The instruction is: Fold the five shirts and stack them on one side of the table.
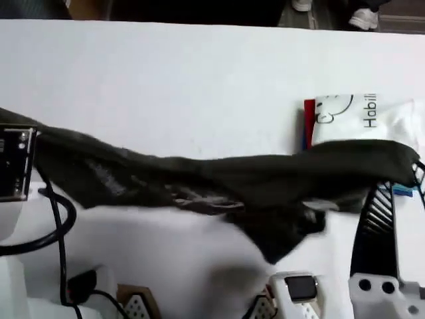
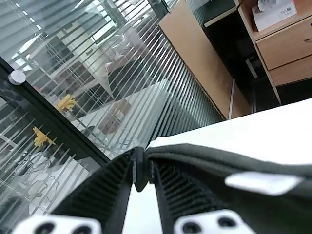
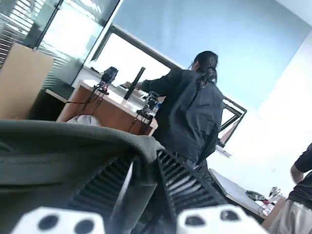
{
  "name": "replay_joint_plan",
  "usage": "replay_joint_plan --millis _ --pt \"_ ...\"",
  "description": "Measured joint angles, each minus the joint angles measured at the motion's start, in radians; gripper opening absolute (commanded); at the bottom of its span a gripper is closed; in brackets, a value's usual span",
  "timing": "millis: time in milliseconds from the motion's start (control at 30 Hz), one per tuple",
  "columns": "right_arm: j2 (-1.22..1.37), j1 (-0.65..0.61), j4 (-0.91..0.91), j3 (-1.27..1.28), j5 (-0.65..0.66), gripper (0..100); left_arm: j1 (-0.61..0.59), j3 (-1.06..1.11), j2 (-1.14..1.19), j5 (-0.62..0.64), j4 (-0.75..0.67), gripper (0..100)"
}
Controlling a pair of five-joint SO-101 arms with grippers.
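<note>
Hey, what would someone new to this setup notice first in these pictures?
A dark shirt stretches across the white table, sagging in the middle. The left gripper and the right gripper are each shut on one end of it. At the table's right side lies a white printed package with a red edge showing beneath it.

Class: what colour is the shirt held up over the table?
Dark olive green; the shirt shows best in the high view.
</note>
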Motion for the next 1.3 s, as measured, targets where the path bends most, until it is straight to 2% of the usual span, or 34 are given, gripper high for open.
replay_joint_plan --millis 367,600,867,1067,1300 --pt "-0.064 -0.008 0.029 -0.012 0.023 2.0 0.000 0.023 -0.086 0.005 0.072 2" --pt "-0.069 -0.008 0.028 -0.006 0.077 2.0 0.000 0.269 -0.219 0.014 0.060 2" --pt "-0.089 -0.008 0.026 -0.003 0.077 2.1 0.000 0.319 -0.282 0.012 0.040 2" --pt "0.025 -0.104 -0.014 0.175 0.077 2.1 0.000 0.460 -0.178 0.012 -0.132 2" --pt "0.219 -0.112 -0.310 0.511 0.068 2.1 0.074 0.549 0.120 0.012 -0.322 2"
